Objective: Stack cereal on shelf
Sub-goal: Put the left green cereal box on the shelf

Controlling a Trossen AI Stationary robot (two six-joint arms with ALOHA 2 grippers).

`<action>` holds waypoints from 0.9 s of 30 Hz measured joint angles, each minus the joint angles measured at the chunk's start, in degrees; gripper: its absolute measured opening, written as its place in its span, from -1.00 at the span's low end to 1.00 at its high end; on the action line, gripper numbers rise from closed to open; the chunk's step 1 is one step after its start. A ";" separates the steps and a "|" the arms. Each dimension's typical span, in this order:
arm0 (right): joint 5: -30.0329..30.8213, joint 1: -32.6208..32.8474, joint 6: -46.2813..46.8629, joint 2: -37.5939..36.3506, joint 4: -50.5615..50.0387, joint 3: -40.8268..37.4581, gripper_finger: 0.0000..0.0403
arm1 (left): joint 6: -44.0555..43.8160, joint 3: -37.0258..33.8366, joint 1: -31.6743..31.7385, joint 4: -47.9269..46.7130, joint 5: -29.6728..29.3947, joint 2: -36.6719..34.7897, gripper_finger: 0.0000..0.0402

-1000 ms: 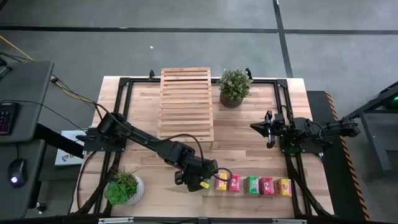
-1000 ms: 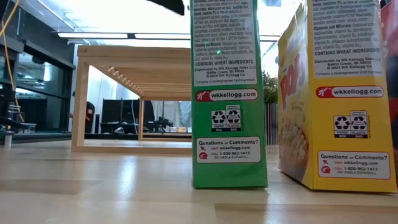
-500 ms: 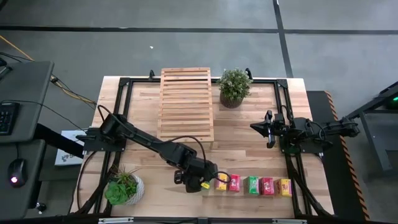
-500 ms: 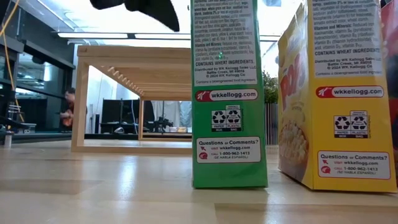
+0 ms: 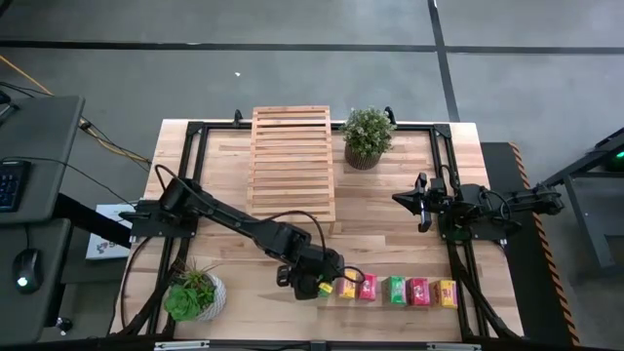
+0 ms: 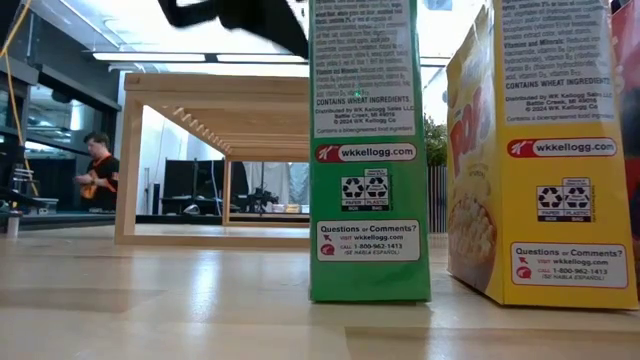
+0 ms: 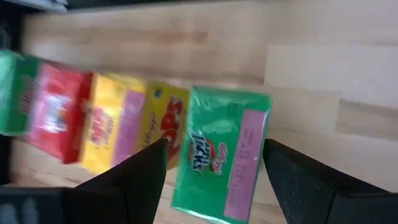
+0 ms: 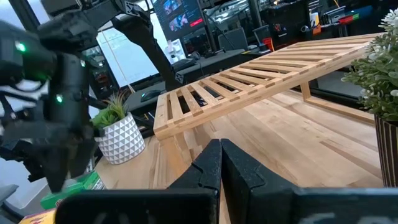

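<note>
The left gripper (image 7: 214,158) hangs with jaws wide over the green cereal box (image 7: 227,155) (leftmost in the near row). The right gripper (image 5: 421,203), jaws closed, waits right of the shelf (image 5: 291,161).

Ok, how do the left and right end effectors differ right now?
The left end effector is open, straddling the green cereal box at the row's end; the right end effector is shut and empty. The left reaches over the table's front; the right waits at the right side. Both are dark two-finger units.
</note>
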 joint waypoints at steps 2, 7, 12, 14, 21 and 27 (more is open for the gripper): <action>0.00 0.00 0.00 0.00 0.02 0.00 -1.00 | -0.43 -0.04 0.19 0.00 0.07 1.00 0.26; -0.01 0.00 0.00 0.00 -0.02 -0.02 -1.00 | -0.72 -0.03 0.23 -0.23 -0.13 3.74 0.26; 0.00 -0.01 -0.01 0.04 0.00 -0.02 -1.00 | -3.57 -0.04 0.25 -0.20 -0.21 5.15 0.26; 0.00 -0.02 0.00 0.04 0.00 0.00 -1.00 | -3.63 -0.04 0.25 -0.39 -0.16 5.18 0.25; -0.01 -0.02 0.00 0.04 0.00 -0.02 -1.00 | -4.24 -0.04 0.28 -0.23 0.15 4.90 0.10; 0.00 -0.02 0.00 0.04 0.00 0.00 -1.00 | -8.23 -0.04 0.28 -0.06 0.21 4.87 -0.18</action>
